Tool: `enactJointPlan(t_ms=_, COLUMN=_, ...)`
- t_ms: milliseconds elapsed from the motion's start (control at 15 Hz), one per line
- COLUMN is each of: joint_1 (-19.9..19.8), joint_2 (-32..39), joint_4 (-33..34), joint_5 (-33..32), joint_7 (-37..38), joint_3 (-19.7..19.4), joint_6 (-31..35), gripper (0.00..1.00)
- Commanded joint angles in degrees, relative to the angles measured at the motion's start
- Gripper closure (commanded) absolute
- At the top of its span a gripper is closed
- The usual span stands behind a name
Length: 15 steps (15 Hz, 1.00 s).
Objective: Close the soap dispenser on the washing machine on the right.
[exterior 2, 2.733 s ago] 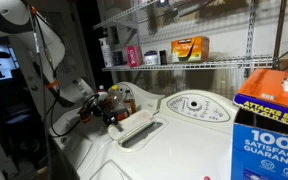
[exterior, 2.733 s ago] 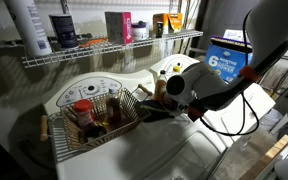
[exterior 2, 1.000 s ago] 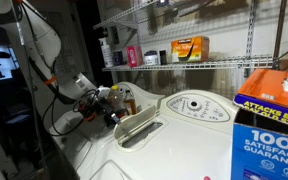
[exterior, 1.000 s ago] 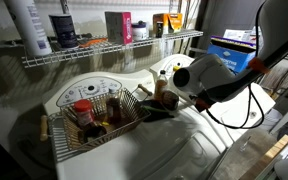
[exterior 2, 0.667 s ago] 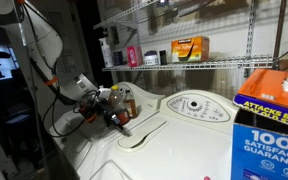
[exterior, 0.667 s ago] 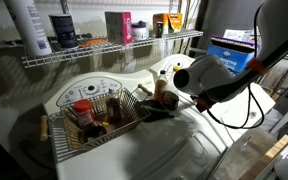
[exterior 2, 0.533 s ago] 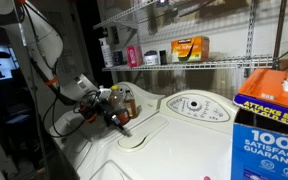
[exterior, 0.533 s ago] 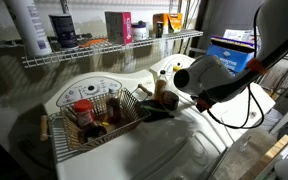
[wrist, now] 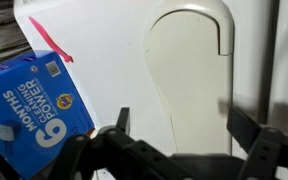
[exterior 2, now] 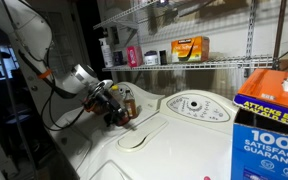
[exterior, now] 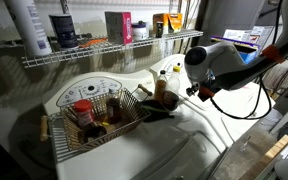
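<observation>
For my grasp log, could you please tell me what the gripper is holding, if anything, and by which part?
Nothing is held: the gripper hangs open and empty above the narrow white plastic soap dispenser flap.

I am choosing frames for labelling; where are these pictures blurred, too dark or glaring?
Wrist view: the gripper is dark and soft; the soap dispenser shows clearly, though white on white. In an exterior view the washing machine is bright, and the background at the picture's left is nearly black.

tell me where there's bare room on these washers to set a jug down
Bare: the glossy lid in front of the wire basket and the soap dispenser. Crowded: inside the basket, and around the brown bottles beside the gripper at the back.
</observation>
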Motion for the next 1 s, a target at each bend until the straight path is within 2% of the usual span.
enactJointPlan(t_ms=0, joint_1=-2.4, joint_2=-8.6, joint_4=-5.7, joint_5=6.2, joint_7=-14.4, joint_3=-2.3, joint_6=10.7, gripper=0.0)
enactJointPlan(t_ms=267, joint_1=-2.2, joint_2=-12.4, joint_4=-8.1, joint_5=17.9, joint_7=-31.4, joint_3=-4.0, joint_6=16.8, gripper=0.0)
enactJointPlan(t_ms=467, joint_1=5.4, joint_2=-15.2, joint_4=-8.9, joint_5=29.0, joint_7=-44.0, joint_3=-9.8, joint_6=15.6, gripper=0.0)
enactJointPlan(t_ms=667, joint_1=14.4, joint_2=-19.6, joint_4=-8.3, joint_5=41.0, joint_7=-56.5, joint_3=-16.8, joint_6=9.5, gripper=0.0)
enactJointPlan(t_ms=800, joint_1=14.3, joint_2=-23.3, joint_4=-5.8, joint_5=47.1, joint_7=-64.5, joint_3=-17.8, joint_6=0.3, gripper=0.0)
enactJointPlan(t_ms=867, joint_1=8.3, joint_2=-24.4, joint_4=-4.4, joint_5=50.3, joint_7=-67.9, joint_3=-12.4, joint_6=-4.0, gripper=0.0)
enactJointPlan(t_ms=933, joint_1=7.4, joint_2=-24.7, joint_4=-2.9, joint_5=50.9, joint_7=-68.7, joint_3=-12.1, joint_6=-8.5, gripper=0.0)
